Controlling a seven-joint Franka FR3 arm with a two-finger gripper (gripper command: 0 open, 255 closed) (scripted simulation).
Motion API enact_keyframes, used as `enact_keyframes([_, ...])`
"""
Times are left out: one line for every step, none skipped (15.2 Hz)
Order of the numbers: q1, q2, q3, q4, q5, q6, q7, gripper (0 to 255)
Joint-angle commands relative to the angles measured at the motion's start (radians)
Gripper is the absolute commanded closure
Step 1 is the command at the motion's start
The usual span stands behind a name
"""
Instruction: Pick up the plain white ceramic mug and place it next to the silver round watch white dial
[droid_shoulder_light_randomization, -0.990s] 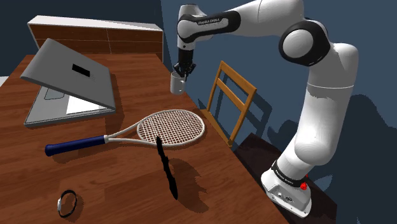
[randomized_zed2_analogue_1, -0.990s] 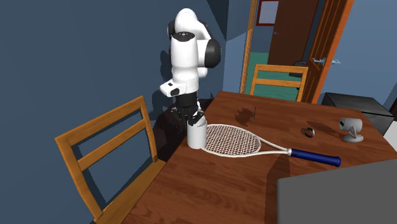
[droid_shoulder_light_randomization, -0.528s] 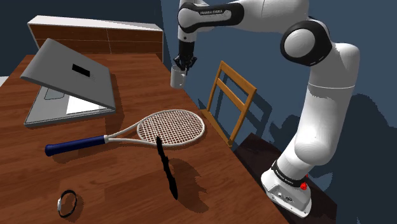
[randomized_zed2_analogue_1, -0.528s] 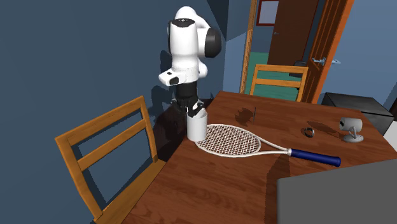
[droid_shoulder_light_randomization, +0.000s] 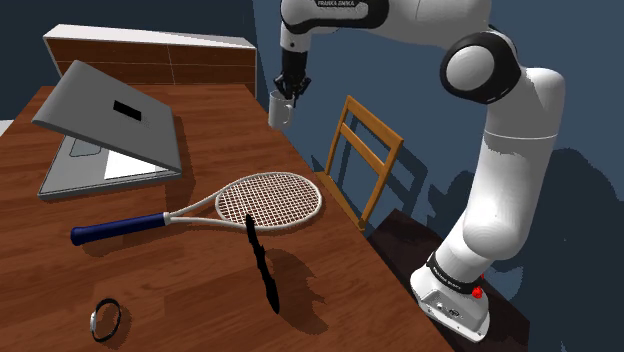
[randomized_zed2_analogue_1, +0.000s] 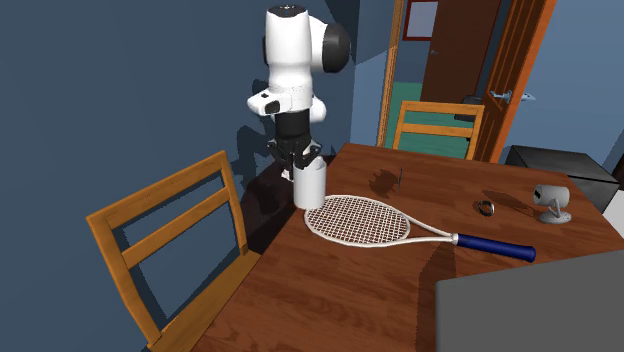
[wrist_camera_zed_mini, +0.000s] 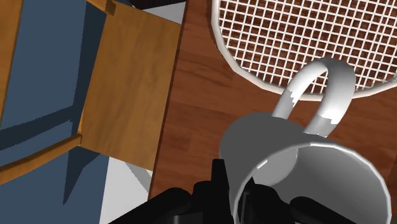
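shoulder view: the white franka arm reaches over the wooden table (droid_shoulder_light_randomization: 150, 270) and its black gripper (droid_shoulder_light_randomization: 291, 90) points down into a pale grey-white mug (droid_shoulder_light_randomization: 280, 112). the fingers are clamped narrow on the mug's rim, one inside the cup and one outside. the mug hangs upright beyond the head of the tennis racket (droid_shoulder_light_randomization: 268, 198), on the side away from the racket's blue grip and about over the table's edge; it looks lifted off the wood, though the gap under it is hard to judge.

in the second exterior view the gripper (randomized_zed2_analogue_1: 303, 160) holds the mug (randomized_zed2_analogue_1: 310, 187) just behind the rim of the racket (randomized_zed2_analogue_1: 370, 220) head, apart from the strings. in the wrist view the gripper (wrist_camera_zed_mini: 236, 191) pinches the mug (wrist_camera_zed_mini: 299, 159) wall, and the mug's handle points toward the racket (wrist_camera_zed_mini: 286, 38) head below it.

the silver watch (droid_shoulder_light_randomization: 105, 318) lies flat on the table to the near side of the racket's grip, far from the mug; in the second exterior view the watch (randomized_zed2_analogue_1: 485, 208) sits just beyond the racket's shaft.

a half-open grey laptop (droid_shoulder_light_randomization: 110, 125) stands on the far side of the racket's handle. a wooden chair (droid_shoulder_light_randomization: 365, 165) stands off the table beside the racket head. a black wavy object (droid_shoulder_light_randomization: 262, 265), which i cannot name, lies just beside the head.
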Motion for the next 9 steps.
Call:
enact_keyframes([0.013, -0.017, 0.007, -0.017, -0.001, -0.001, 0.019, 255])
enact_keyframes([0.026, -0.034, 0.013, -0.040, -0.001, 0.006, 0.039, 255])
enact_keyframes([0.039, -0.049, 0.020, -0.062, -0.002, 0.013, 0.060, 255])
enact_keyframes([0.052, -0.063, 0.028, -0.081, -0.003, 0.019, 0.080, 255])
enact_keyframes([0.065, -0.075, 0.035, -0.100, -0.003, 0.025, 0.100, 255])
enact_keyframes([0.078, -0.087, 0.043, -0.116, -0.004, 0.030, 0.121, 255])
enact_keyframes([0.091, -0.098, 0.051, -0.131, -0.004, 0.034, 0.142, 255])
enact_keyframes([0.104, -0.108, 0.059, -0.145, -0.004, 0.038, 0.163, 255])
enact_keyframes([0.117, -0.116, 0.067, -0.157, -0.004, 0.042, 0.184, 255])
